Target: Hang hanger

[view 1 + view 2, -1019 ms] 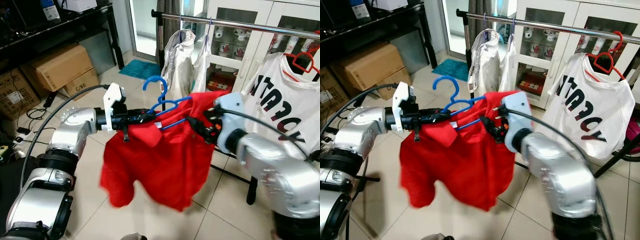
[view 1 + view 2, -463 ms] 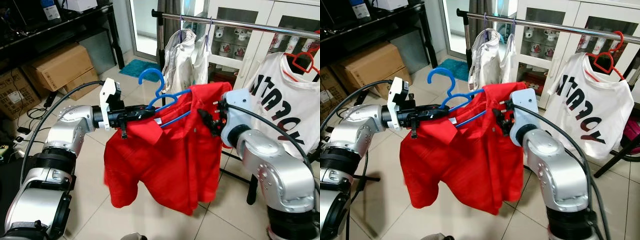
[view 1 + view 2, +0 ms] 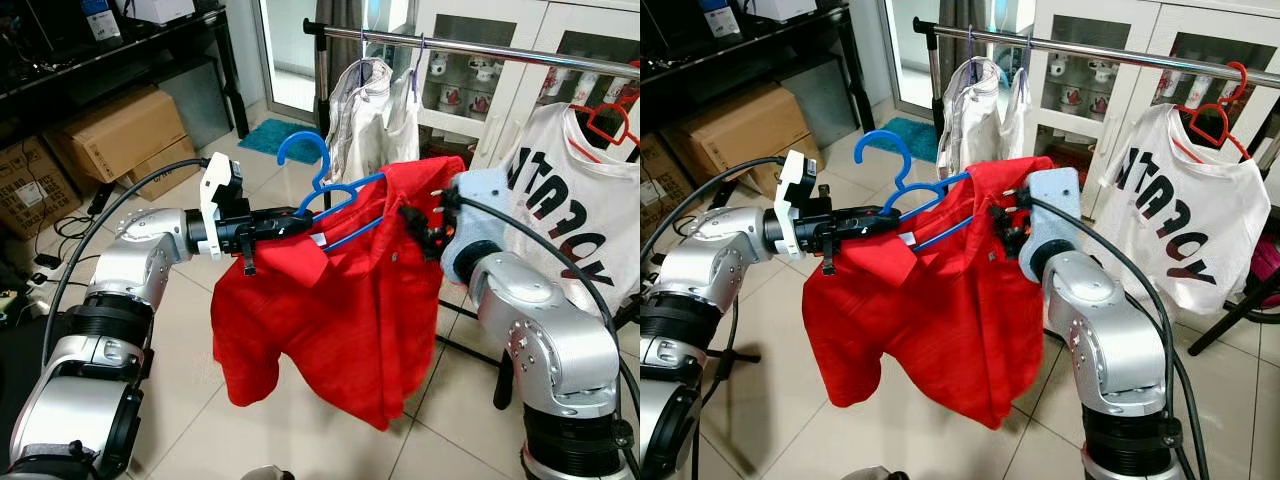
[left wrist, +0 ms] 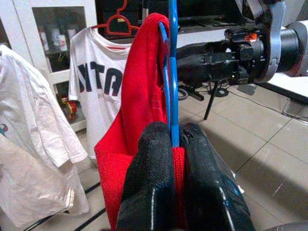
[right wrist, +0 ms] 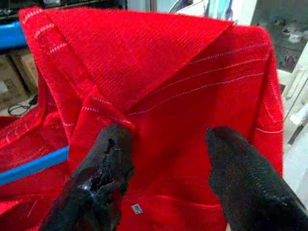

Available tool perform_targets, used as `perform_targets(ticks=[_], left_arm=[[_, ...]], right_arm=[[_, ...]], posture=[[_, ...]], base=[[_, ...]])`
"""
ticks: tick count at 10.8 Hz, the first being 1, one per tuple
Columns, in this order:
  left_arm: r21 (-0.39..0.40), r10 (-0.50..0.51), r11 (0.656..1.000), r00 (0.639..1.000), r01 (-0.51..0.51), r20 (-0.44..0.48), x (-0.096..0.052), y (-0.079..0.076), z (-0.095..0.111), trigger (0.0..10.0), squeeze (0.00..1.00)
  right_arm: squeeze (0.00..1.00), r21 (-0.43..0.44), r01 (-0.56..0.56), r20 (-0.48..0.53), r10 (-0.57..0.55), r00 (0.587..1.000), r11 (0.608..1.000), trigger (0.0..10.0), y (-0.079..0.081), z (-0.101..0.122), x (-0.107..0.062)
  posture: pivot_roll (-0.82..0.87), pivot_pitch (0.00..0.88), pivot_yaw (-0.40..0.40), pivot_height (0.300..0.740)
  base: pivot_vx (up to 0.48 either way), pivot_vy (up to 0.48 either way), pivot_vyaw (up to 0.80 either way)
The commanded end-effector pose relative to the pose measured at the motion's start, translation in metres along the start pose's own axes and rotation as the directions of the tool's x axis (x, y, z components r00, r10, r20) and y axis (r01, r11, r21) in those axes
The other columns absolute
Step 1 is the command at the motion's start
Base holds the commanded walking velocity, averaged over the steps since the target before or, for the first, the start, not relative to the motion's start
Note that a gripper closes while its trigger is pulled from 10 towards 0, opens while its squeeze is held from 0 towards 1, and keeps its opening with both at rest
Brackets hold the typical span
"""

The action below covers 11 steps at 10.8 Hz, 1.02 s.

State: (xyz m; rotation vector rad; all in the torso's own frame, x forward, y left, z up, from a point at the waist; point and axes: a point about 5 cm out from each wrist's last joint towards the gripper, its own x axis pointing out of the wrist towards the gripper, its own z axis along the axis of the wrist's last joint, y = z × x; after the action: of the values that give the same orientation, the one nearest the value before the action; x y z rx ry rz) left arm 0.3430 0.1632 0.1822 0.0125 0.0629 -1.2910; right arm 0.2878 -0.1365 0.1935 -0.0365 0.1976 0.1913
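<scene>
One blue hanger [image 3: 325, 190] is carrying one red shirt [image 3: 340, 300] in the air before the clothes rail [image 3: 470, 45]; the left gripper [image 4: 173, 144] is pinching the hanger's wire and shirt fabric tight; the right gripper [image 5: 168, 159] is standing spread at the shirt's far shoulder; three garments are hanging on the rail, two pale ones [image 3: 375, 115] and one white printed T-shirt [image 3: 570, 190] on a red hanger [image 3: 605, 120], cut off at the edge; two cardboard boxes [image 3: 125, 135] are sitting on the floor.

The red shirt [image 3: 340, 300] covers most of the blue hanger [image 3: 325, 195], leaving its hook and 2 short bar stretches visible. The white printed shirt [image 3: 570, 190] at far right is cropped by the frame edge.
</scene>
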Motion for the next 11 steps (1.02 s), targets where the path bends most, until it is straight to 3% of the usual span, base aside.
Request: perform_targets(ticks=[1,2,3,11], left_arm=[[0.039,0.006,0.999,1.000,-0.007,0.022,-0.0035,0.0017,0.0112,0.0,0.00],[0.048,0.031,0.998,0.999,-0.032,0.023,-0.0048,0.0041,0.0117,0.0,0.00],[0.048,0.032,0.998,0.999,-0.033,0.023,-0.0050,0.0044,0.0118,0.0,0.00],[0.060,0.079,0.995,0.996,-0.082,0.044,-0.0048,0.0085,0.0127,0.0,0.00]], right_arm=[[0.00,0.009,0.001,0.020,-0.001,1.000,1.000,10.0,-0.0001,0.0055,0.0017],[0.00,0.017,-0.009,0.025,0.009,1.000,1.000,0.5,0.0007,0.0058,0.0014],[0.00,0.022,-0.011,0.029,0.010,1.000,1.000,0.0,0.0005,0.0060,0.0012],[0.00,0.059,-0.037,0.085,0.032,0.996,0.998,0.0,-0.0021,0.0125,-0.0020]], posture=[[-0.15,0.000,0.112,0.740],[-0.15,0.000,0.111,0.740],[-0.15,0.000,0.111,0.740],[-0.16,0.000,0.114,0.740]], base=[[0.000,0.000,0.00],[0.000,0.000,0.00],[0.000,0.000,0.00],[0.000,0.000,0.00]])
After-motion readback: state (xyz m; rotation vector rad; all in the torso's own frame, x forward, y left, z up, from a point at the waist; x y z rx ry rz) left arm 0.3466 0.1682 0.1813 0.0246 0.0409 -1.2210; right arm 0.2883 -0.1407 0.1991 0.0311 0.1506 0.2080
